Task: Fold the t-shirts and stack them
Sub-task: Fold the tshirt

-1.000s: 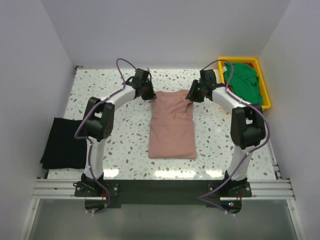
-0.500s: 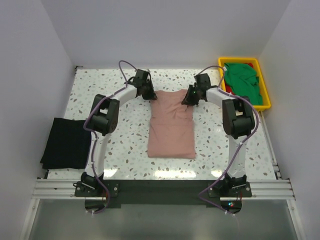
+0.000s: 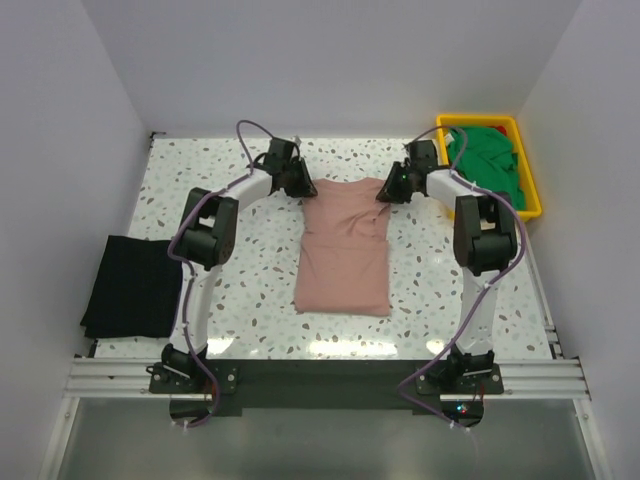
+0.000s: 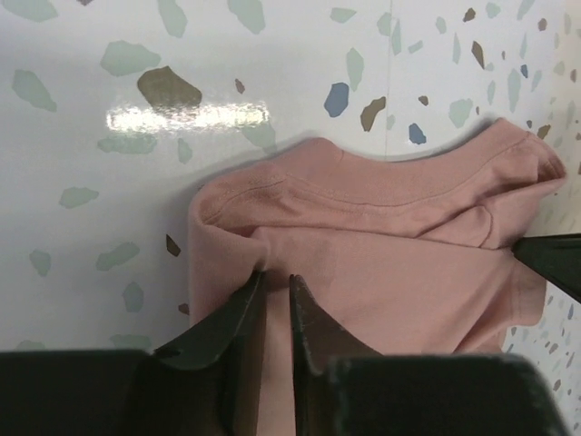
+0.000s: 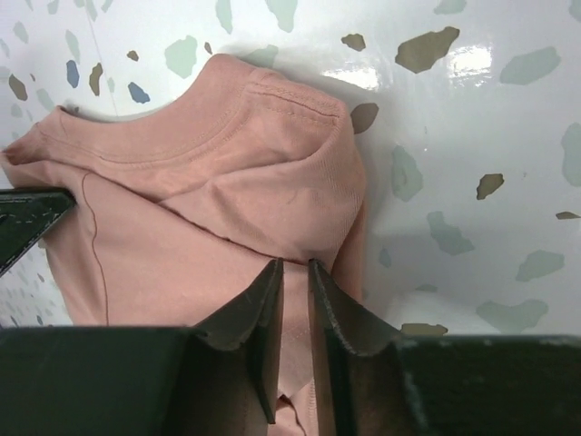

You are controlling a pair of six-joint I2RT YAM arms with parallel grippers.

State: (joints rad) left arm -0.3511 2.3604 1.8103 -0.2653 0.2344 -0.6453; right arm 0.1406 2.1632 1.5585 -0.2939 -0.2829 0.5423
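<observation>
The dusty pink t-shirt [image 3: 343, 255] lies partly folded in the middle of the table, collar end at the far side. My left gripper [image 3: 300, 188] is slightly open at its far left corner, seen in the left wrist view [image 4: 275, 283] over the pink cloth [image 4: 390, 245]. My right gripper [image 3: 388, 190] is slightly open at the far right corner, seen in the right wrist view [image 5: 295, 270] on the pink cloth [image 5: 182, 227]. The black t-shirt [image 3: 130, 285] lies folded at the left edge. The green t-shirt [image 3: 487, 165] is heaped in the tray. No red t-shirt shows clearly.
The yellow plastic tray [image 3: 530, 205] stands at the far right corner against the right wall. White walls close the table on the left, far and right sides. The speckled tabletop [image 3: 250, 280] shows between the black and pink shirts.
Both arms have come down. The right gripper shifted slightly in and back out at the shirt's far right corner. The pink shirt's far edge is bunched a little more.
</observation>
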